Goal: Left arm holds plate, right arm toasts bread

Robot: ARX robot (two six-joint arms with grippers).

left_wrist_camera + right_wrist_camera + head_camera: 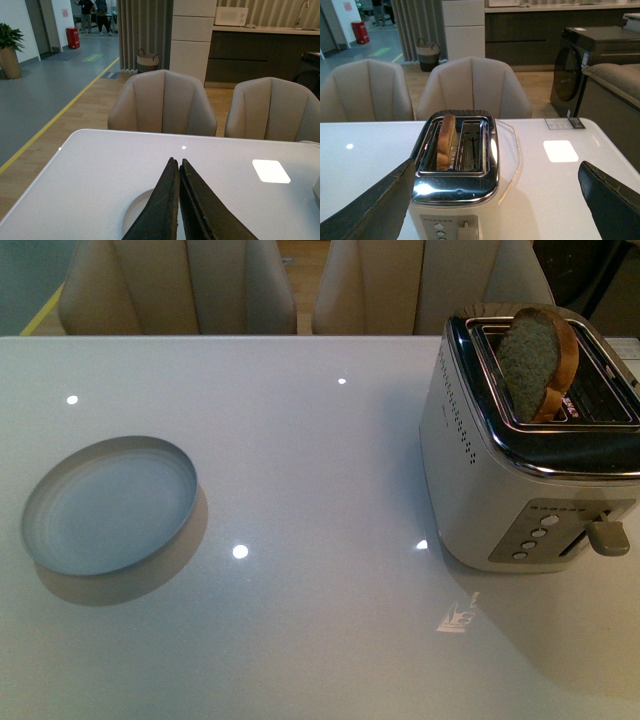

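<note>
Spreading across the whole front view, the glossy white table [300, 440] carries everything in the scene, with two beige chairs [180, 285] pushed up along its far edge. On the right side of it stands the toaster [530, 470], cream-bodied with a chrome top, its lever and round buttons on the near end. Well apart from it, on the left side of the table, lies the plate [108, 505], round, pale grey-blue, with a low rim and nothing on it.

Upright in one of the toaster's two slots is the bread [537, 362], its rounded crust end sticking up above the chrome; in the right wrist view the same slice [446, 140] sits in the slot on the plate's side of the toaster, and the other slot holds nothing.

Neither arm shows in the front view. The left gripper [178, 170] has its dark fingers pressed together with only a hairline between them, gripping nothing, high above the table, short of the plate [137, 207]. The right arm's gripper [495, 200] has its fingers spread wide, one to each side of the toaster [455, 190], not touching it.
</note>
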